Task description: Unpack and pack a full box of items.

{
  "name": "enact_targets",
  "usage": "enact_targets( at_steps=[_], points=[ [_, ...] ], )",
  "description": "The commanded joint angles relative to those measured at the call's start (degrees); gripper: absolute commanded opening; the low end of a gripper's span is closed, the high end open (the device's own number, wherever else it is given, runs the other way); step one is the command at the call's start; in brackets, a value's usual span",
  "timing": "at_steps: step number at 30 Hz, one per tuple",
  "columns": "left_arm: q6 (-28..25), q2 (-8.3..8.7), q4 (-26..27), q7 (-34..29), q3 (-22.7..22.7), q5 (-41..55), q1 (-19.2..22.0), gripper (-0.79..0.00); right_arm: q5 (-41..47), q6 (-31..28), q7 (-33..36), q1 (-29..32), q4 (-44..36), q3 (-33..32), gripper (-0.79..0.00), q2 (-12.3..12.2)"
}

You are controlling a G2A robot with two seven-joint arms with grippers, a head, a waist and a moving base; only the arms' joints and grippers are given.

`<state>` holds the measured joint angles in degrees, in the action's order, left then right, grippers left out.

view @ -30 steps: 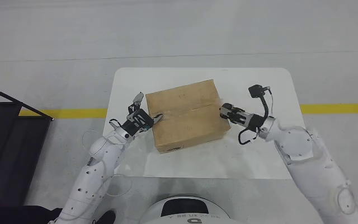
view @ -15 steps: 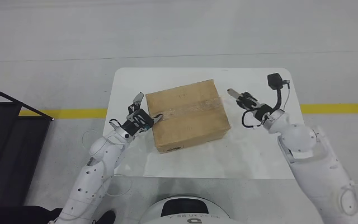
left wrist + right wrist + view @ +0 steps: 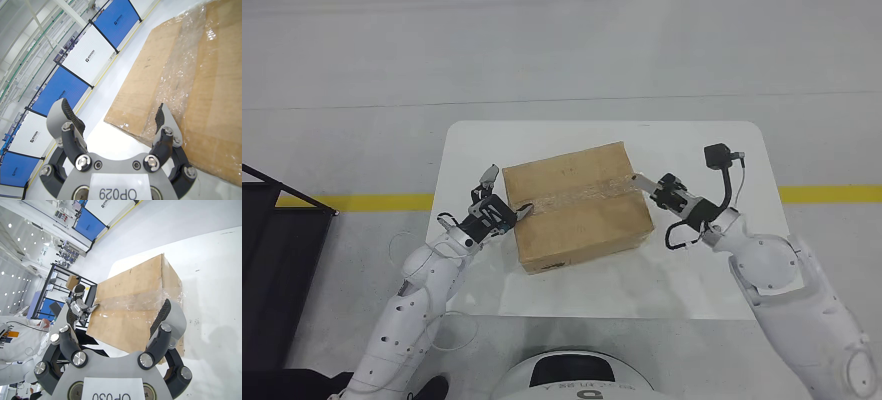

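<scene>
A shut cardboard box (image 3: 577, 205), taped along its top seam with clear tape (image 3: 130, 305), lies in the middle of the white table (image 3: 702, 280). My left gripper (image 3: 506, 193) is open at the box's left end; in the left wrist view, the box (image 3: 198, 91) has one fingertip (image 3: 160, 113) at the taped seam's edge and the other finger off the box. My right gripper (image 3: 647, 184) is open at the box's right end, level with the seam, its fingers straddling the box's top corner (image 3: 170, 298). The left gripper (image 3: 85, 309) shows at the far end.
A black metal frame (image 3: 272, 230) stands on the floor left of the table. A yellow floor line (image 3: 372, 201) runs behind it. Bare table top lies to the right of and in front of the box.
My right gripper lifted off the box's right edge, swung back away from it, then returned to the seam's right end. The left arm and the box kept still.
</scene>
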<state>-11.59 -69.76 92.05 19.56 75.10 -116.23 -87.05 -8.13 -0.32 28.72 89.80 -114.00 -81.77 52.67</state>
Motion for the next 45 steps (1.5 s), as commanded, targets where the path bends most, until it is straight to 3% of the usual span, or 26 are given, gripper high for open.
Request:
enact_targets(
  at_steps=[1,5,10,16,25,34,45],
  points=[
    [0.0,0.0,0.0,0.0,0.0,0.0,0.0,0.0,3.73,-2.64,1.22,0.1,-0.13,0.91,0.0,0.2],
    [0.0,0.0,0.0,0.0,0.0,0.0,0.0,0.0,12.0,-11.76,10.3,-3.88,1.47,5.1,0.0,0.65],
    [0.0,0.0,0.0,0.0,0.0,0.0,0.0,0.0,14.77,-8.92,16.38,-13.8,3.87,16.51,0.0,2.47],
    [0.0,0.0,0.0,0.0,0.0,0.0,0.0,0.0,19.02,-4.77,15.8,-26.87,13.33,29.13,0.0,6.3],
    [0.0,0.0,0.0,0.0,0.0,0.0,0.0,0.0,23.62,2.79,17.88,-39.72,25.84,38.81,0.0,11.1],
    [0.0,0.0,0.0,0.0,0.0,0.0,0.0,0.0,21.54,9.12,18.08,-46.66,32.29,44.58,0.0,14.57],
    [0.0,0.0,0.0,0.0,0.0,0.0,0.0,0.0,21.77,10.99,18.35,-47.75,36.41,46.68,0.0,16.76]
  ],
)
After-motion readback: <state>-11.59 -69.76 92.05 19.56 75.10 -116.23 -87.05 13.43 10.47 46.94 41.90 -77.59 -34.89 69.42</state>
